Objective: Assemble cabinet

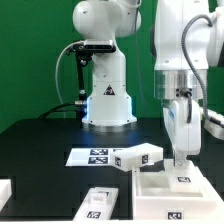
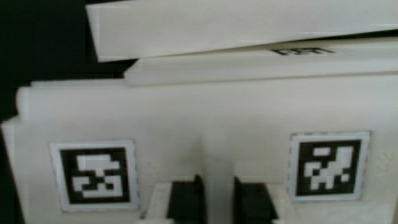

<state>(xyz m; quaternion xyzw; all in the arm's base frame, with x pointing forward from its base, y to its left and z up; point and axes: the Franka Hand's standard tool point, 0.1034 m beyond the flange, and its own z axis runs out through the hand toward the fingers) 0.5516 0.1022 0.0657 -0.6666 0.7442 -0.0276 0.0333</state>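
Note:
The cabinet's white box part (image 1: 160, 186) lies at the exterior view's right front, with a small tag on its near face. My gripper (image 1: 182, 160) points straight down over the box. In the wrist view the gripper (image 2: 219, 202) is shut on a thin white handle of a separate panel over this box (image 2: 214, 115), with one tag on either side of the handle. A tagged panel part (image 1: 140, 157) rests tilted against the box's far left side. White panel surfaces (image 2: 196, 35) fill the wrist view beyond the box.
The marker board (image 1: 90, 156) lies flat on the black table, left of the panel. Another tagged white part (image 1: 100, 202) lies at the front centre, and a white piece (image 1: 4, 190) shows at the left edge. A white arm base (image 1: 105, 98) stands behind.

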